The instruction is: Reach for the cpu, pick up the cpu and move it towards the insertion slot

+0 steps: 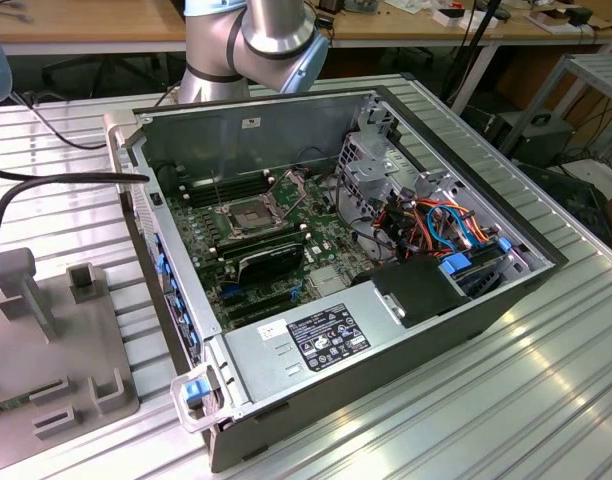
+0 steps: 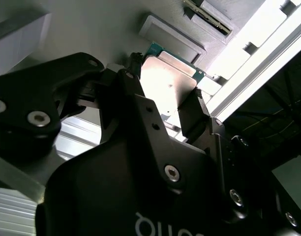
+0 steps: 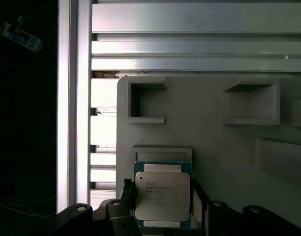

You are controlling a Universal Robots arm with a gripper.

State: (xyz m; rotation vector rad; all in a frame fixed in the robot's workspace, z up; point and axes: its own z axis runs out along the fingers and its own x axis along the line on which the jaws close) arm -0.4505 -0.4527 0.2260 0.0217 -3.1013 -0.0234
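The cpu, a square chip with a silver lid and green rim, sits between the two black fingers of my gripper; both fingers press its opposite edges. In the second wrist view the cpu is held the same way by the gripper, a little off the grey fixture plate. A shallow rectangular seat on that plate lies just beyond the chip. The insertion slot, a silver-framed square socket with its thin plate hinged up, is on the motherboard inside the open computer case.
The grey fixture plate with raised blocks stands at the exterior view's left, beside the case. The arm's silver joint rises behind the case. A black ribbed shroud sits next to the socket. Aluminium table rails run past the plate's edge.
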